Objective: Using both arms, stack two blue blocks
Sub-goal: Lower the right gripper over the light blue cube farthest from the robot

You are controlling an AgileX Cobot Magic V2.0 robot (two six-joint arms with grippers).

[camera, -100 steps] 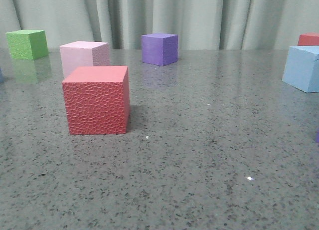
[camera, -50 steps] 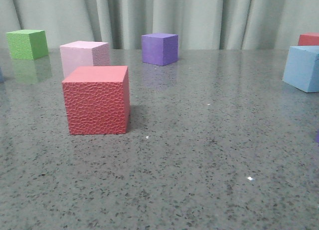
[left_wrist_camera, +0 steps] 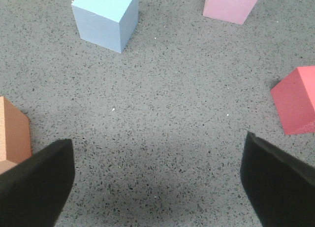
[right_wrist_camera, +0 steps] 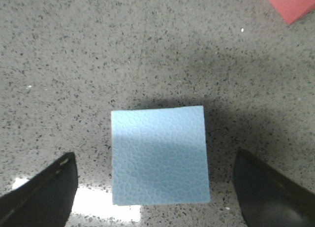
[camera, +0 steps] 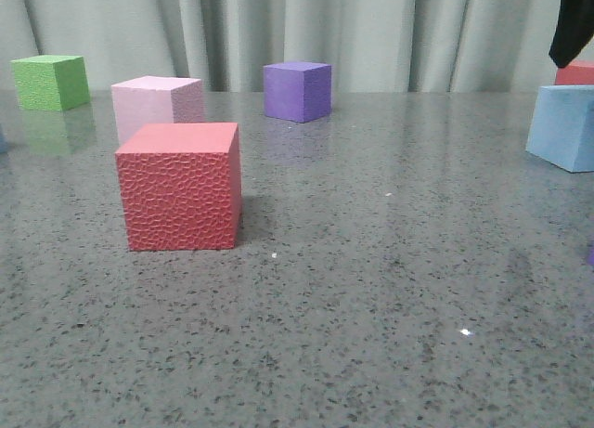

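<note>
Two sky-blue cubes are the targets, and neither is held yet. Nearest in the front view stands a red cube [camera: 180, 187] on the speckled surface [camera: 371, 298], with a pink cube [camera: 156, 103] just behind it. Further back, at the right edge, sits one blue block [camera: 563, 126]; the right gripper [right_wrist_camera: 155, 197] hangs over it, its fingers [right_wrist_camera: 42, 195] spread wide on either side and touching nothing, the block roughly centred between them. A second red cube [camera: 577, 72] lies just behind that block. Farthest back are a purple cube [camera: 297, 91] and a green cube [camera: 51, 82] near the curtain.

The left gripper [left_wrist_camera: 157, 187] is likewise released, well short of the other blue block [left_wrist_camera: 106, 17], with an orange cube [left_wrist_camera: 14, 136] close beside one finger.

Likely risks: the left fingers could clip the orange cube on the approach, and soft foam may squash or twist if either grip closes off-centre, spoiling the stack's alignment.
</note>
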